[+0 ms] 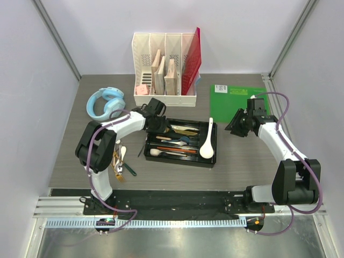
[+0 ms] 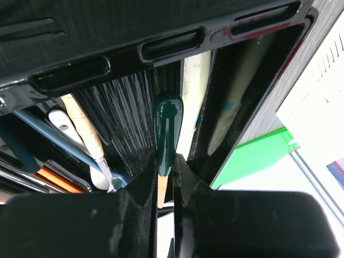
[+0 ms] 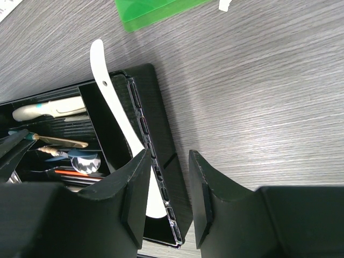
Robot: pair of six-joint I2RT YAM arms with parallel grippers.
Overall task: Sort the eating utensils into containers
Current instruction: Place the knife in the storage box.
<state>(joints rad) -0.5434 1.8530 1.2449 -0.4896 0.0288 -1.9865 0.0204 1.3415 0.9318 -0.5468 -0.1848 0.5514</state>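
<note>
The black cutlery tray (image 1: 179, 163) lies mid-table and holds several utensils, among them a large white soup spoon (image 1: 207, 145) in its right end compartment. My left gripper (image 1: 159, 124) is over the tray's far left corner, shut on a dark green-handled utensil (image 2: 167, 129) that points down into the tray (image 2: 107, 48). My right gripper (image 1: 235, 128) is open and empty, to the right of the tray. In the right wrist view its fingers (image 3: 167, 161) straddle the tray's right rim (image 3: 156, 129), with the soup spoon (image 3: 107, 86) just beyond. Loose utensils (image 1: 121, 161) lie left of the tray.
A white slotted file organizer (image 1: 164, 64) with boards and a red folder stands at the back. Blue headphones (image 1: 106, 102) lie at the back left. A green mat (image 1: 238, 97) lies at the back right, behind the right gripper.
</note>
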